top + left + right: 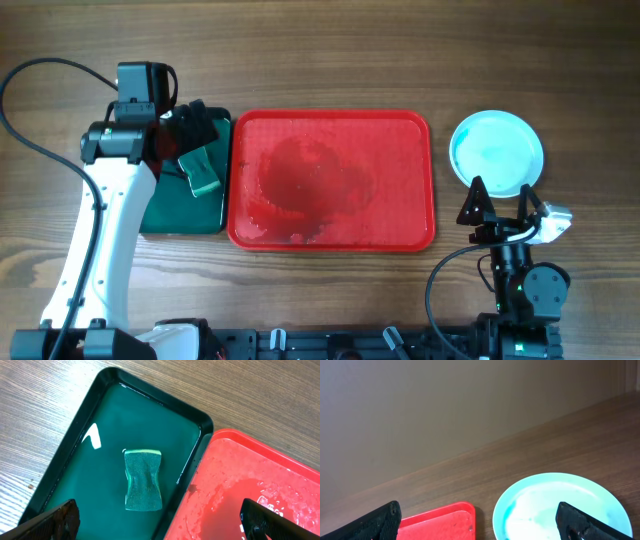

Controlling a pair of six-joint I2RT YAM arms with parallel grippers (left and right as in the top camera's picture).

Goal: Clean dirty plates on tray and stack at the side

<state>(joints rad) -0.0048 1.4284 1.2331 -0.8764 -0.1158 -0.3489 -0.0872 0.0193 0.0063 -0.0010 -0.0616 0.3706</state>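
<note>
Left hand (pixel 159 512) hangs spread wide and holds nothing. Directly below it the sponge (pixel 143 480) lies flat in the green tray (pixel 115 415), clear of both fingers. Just to this hand's right is the tray (pixel 280 475), wet and streaked, with no plate on it in any view.

Across from it the right hand (pixel 502 196) is also spread and empty, well above the surface (pixel 330 300). Just ahead of its fingertips, not touching them, sits the plate (pixel 497 152), off the tray and beside its right rim. From above only one round shows, and I cannot tell whether others are stacked under it. Its face is pale with a faint teal tinge and no heavy smear.

The washing and stacking look finished, or nearly so. The tray is bare of plates, the sponge is set down, and neither hand grips anything.

If the faint tinge counts as dirt, the next move falls to the left hand. It would drop straight down, pinch the sponge across its narrow waist and carry it right, while the right hand steadies the plate by its rim. If the plate passes as clean, both hands need only lift back, the right one taking care not to nudge the plate ahead of it.
</note>
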